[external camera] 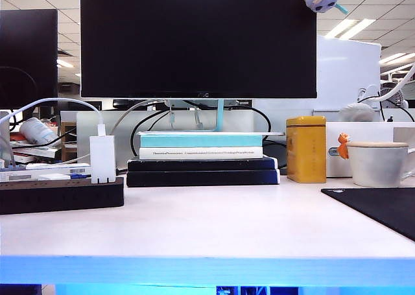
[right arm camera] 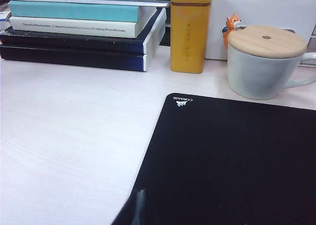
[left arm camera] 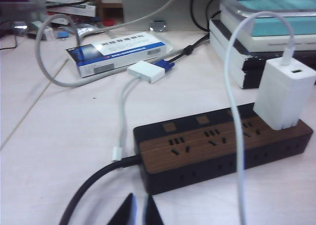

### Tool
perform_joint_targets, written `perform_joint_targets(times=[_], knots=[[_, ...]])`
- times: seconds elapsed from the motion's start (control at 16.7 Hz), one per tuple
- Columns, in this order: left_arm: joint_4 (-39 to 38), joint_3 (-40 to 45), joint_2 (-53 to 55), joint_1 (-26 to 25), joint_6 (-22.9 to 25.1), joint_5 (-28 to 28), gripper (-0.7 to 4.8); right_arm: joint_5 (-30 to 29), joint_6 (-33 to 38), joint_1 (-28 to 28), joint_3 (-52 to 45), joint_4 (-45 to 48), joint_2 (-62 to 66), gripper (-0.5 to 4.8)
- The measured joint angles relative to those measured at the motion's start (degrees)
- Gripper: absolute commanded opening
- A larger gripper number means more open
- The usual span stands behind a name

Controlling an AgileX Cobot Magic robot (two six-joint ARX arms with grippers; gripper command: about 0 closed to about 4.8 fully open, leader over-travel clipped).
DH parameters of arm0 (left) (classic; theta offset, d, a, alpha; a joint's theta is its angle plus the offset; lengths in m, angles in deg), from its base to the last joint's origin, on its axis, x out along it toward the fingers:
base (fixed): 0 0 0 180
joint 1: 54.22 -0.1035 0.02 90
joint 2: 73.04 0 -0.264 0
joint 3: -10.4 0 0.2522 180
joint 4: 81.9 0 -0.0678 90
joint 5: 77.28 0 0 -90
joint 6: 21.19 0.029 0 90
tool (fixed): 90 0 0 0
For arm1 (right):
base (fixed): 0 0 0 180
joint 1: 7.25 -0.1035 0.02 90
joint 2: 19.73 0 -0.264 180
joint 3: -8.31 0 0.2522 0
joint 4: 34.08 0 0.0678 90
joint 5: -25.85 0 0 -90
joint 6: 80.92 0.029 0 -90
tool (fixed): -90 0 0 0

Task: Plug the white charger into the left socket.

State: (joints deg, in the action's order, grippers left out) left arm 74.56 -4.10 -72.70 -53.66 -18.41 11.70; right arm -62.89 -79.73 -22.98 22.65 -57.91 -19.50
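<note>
The white charger [external camera: 102,159] [left arm camera: 284,94] stands upright on the black power strip [external camera: 61,194] [left arm camera: 197,156], plugged in at the end nearest the books, with its thin white cable [left arm camera: 232,111] looping up and over. The outlet under it is covered, so I cannot single out the left socket; three bare outlet groups [left arm camera: 177,145] lie toward the strip's cord end. My left gripper [left arm camera: 139,210] hovers shut and empty on the near side of the strip. My right gripper [right arm camera: 140,207] is shut and empty over the mouse pad's edge. Neither gripper shows in the exterior view.
A stack of books [external camera: 201,162] sits under the monitor [external camera: 198,42]. Beside it stand a yellow tin [external camera: 306,149] and a lidded mug [external camera: 377,162]. A black mouse pad [external camera: 382,207] lies at the right. A blue-white box [left arm camera: 116,52] and a white adapter [left arm camera: 145,71] lie behind the strip.
</note>
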Motion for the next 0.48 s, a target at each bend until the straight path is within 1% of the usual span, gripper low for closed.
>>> perform_joint_targets(times=[0.48], knots=[[0.02, 0.00, 0.00, 0.00, 0.00, 0.39, 0.39, 0.09, 0.00, 0.07, 0.00, 0.02, 0.00, 0.00]])
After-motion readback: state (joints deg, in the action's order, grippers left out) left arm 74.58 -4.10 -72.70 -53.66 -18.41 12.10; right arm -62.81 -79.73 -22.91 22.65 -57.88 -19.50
